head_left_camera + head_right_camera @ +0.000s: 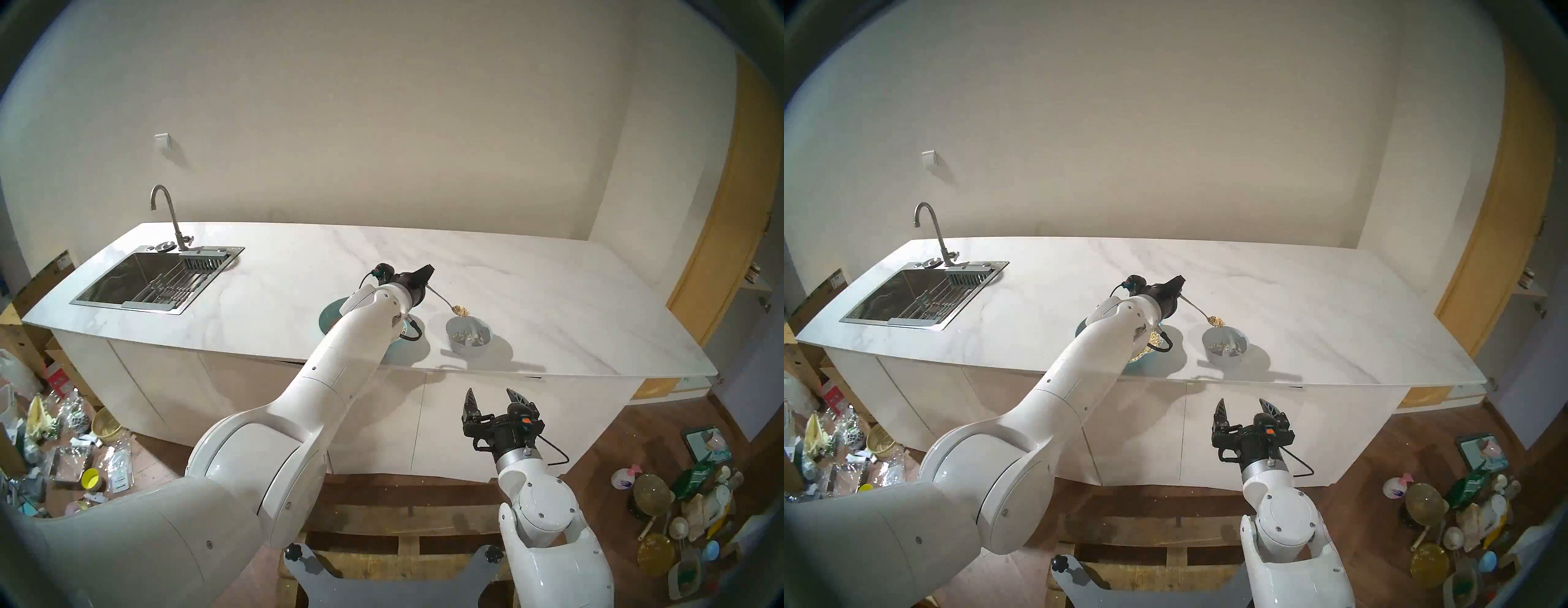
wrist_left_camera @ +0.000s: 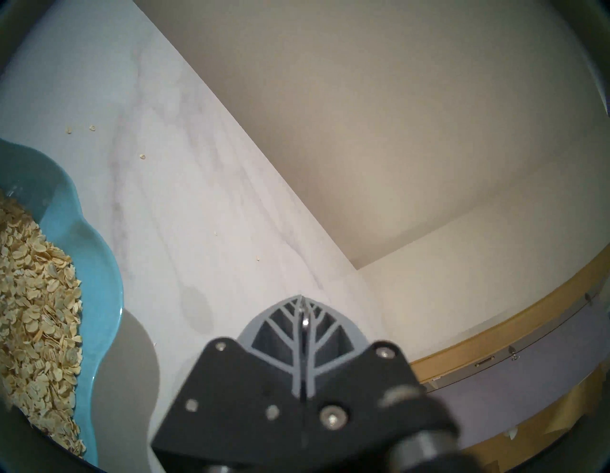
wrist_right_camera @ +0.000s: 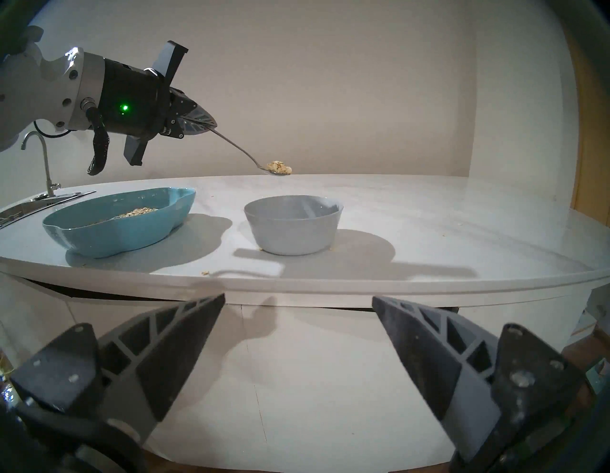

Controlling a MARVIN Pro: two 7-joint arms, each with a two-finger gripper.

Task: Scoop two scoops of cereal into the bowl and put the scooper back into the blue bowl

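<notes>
Here our left gripper (image 3: 211, 127), clamped on the slim silver metal spoon (image 3: 242, 152), could tilt and spill its heaped pale oat flakes (image 3: 280, 167) beside the small plain grey-white bowl (image 3: 293, 228), while our right gripper (image 1: 495, 401) idles wide open.

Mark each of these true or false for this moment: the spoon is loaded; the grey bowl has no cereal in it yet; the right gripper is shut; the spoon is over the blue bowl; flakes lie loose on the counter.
1. The spoon carries cereal. True: the left gripper is shut on its handle, with a heap of flakes on its end.
2. The grey bowl has no cereal in it yet. False: flakes already lie on its bottom.
3. The right gripper is shut. False: its fingers stand wide apart, holding nothing.
4. The spoon's end hangs over the blue bowl. False: it is up by the grey bowl's far side.
5. Loose flakes lie on the counter. True: several are scattered beyond the blue bowl.
</notes>
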